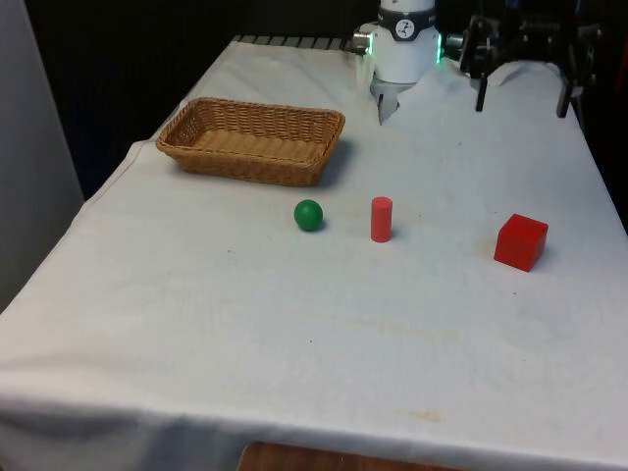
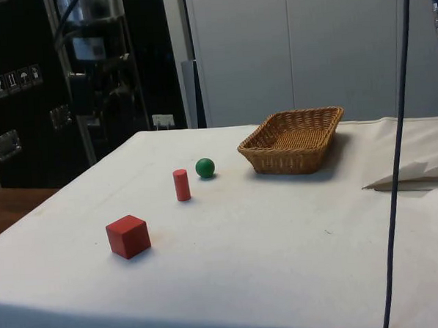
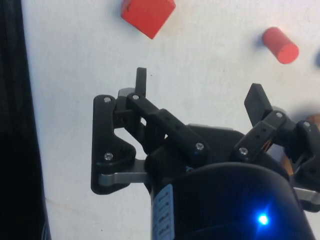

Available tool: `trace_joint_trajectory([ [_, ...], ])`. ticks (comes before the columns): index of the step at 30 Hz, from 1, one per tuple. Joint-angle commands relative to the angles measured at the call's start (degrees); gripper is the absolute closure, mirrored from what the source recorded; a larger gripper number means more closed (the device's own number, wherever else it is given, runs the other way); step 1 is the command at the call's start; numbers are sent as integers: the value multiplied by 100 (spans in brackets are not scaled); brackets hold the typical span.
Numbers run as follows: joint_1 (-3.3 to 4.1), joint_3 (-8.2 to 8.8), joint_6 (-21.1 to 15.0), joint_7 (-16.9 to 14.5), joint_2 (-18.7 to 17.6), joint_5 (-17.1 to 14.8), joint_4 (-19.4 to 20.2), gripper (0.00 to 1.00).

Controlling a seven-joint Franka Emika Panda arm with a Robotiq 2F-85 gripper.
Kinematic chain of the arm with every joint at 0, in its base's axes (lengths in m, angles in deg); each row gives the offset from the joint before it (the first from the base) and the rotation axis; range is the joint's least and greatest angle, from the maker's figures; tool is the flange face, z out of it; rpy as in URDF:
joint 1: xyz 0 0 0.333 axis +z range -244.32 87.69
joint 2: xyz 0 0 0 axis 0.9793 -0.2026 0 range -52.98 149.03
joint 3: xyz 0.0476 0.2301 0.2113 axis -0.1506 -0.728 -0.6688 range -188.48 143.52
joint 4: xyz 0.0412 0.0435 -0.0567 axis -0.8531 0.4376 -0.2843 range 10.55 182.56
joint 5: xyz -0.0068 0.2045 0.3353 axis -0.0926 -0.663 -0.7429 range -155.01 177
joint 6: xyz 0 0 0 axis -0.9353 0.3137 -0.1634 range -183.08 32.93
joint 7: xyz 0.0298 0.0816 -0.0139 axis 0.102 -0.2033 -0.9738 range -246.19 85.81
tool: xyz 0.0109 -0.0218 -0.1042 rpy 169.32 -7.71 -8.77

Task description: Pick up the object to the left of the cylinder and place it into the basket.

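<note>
A green ball (image 1: 308, 215) (image 2: 204, 167) lies on the white cloth just to the front view's left of an upright red cylinder (image 1: 381, 219) (image 2: 181, 184) (image 3: 280, 45). The wicker basket (image 1: 196, 126) (image 2: 277, 143) stands behind and further left, with nothing in it. My gripper (image 1: 524, 96) (image 3: 200, 91) hangs high at the far end of the table, well away from the ball, open and holding nothing. In the wrist view its fingers (image 3: 141, 81) stand wide apart above the bare cloth.
A red cube (image 1: 521, 241) (image 2: 128, 235) (image 3: 148, 15) sits at the front view's right of the cylinder. A dark cable (image 2: 395, 162) hangs down in the side view. A fold of cloth (image 2: 418, 174) lies beside the basket.
</note>
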Motion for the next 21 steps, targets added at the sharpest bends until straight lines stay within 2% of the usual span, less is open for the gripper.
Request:
trace_joint_trajectory([
  [1,0,-6,-34,0,-23,-29,17,0],
  [5,-6,-86,-321,-11,-160,-223,69,0],
  [8,-11,-120,-441,0,-246,-292,86,0],
  [9,6,-97,-378,11,-241,-229,69,0],
  [15,-29,-201,-710,-34,-430,-504,103,0],
  [21,-34,-241,-894,-57,-579,-676,103,0],
])
